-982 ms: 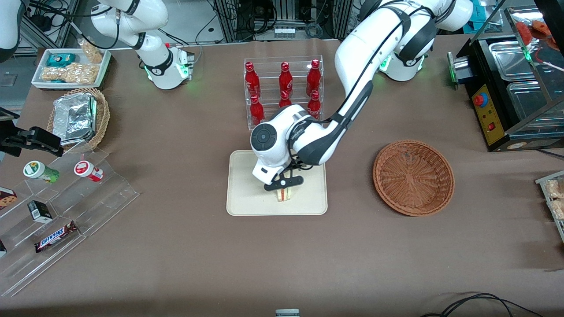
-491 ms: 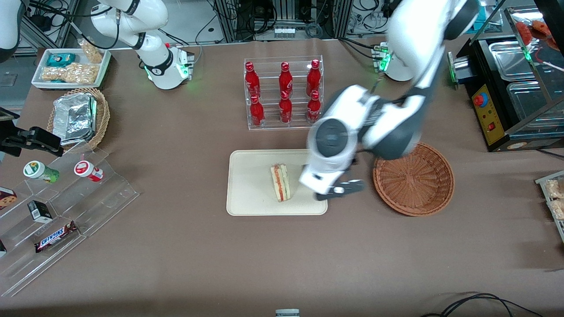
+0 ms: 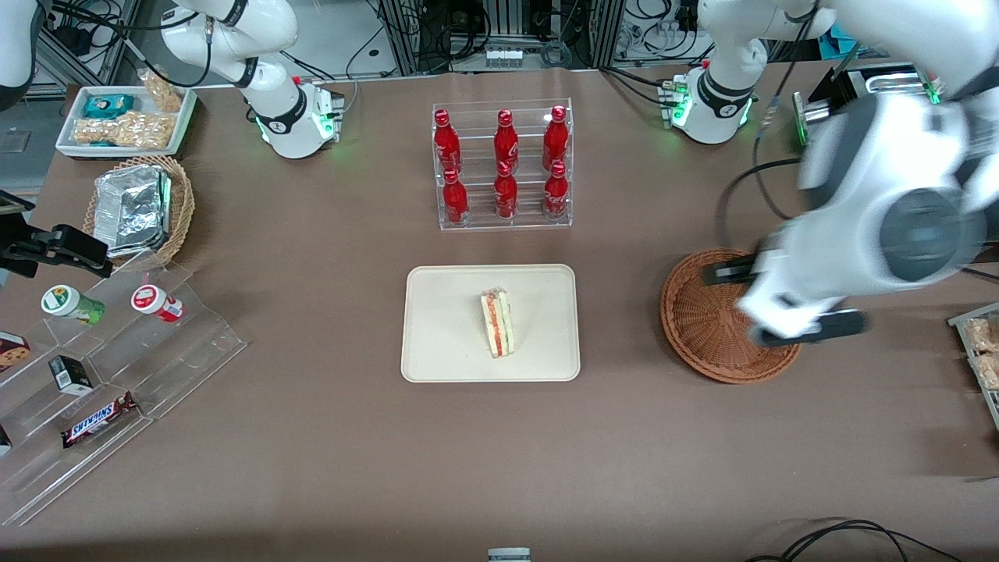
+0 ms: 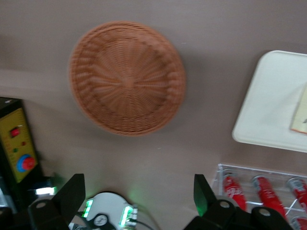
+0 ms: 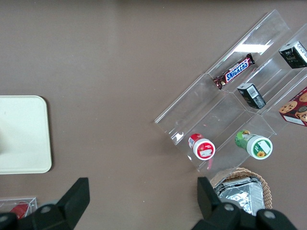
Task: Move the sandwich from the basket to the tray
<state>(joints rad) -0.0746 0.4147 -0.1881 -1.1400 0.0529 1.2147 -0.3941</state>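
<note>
The sandwich [image 3: 497,323] lies on the tray [image 3: 437,343], well apart from the hand [image 3: 788,304], which hangs released and empty above the basket [image 3: 702,328], blurred and hiding its rim.

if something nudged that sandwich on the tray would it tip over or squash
Probably both, mildly. The sandwich stands on a narrow edge on the tray, filling stripes facing up, so a sideways nudge would likely topple it flat. Its pale bread looks soft, so a hard pinch may dent it. The gripper, open, hangs over the basket, well clear.
</note>
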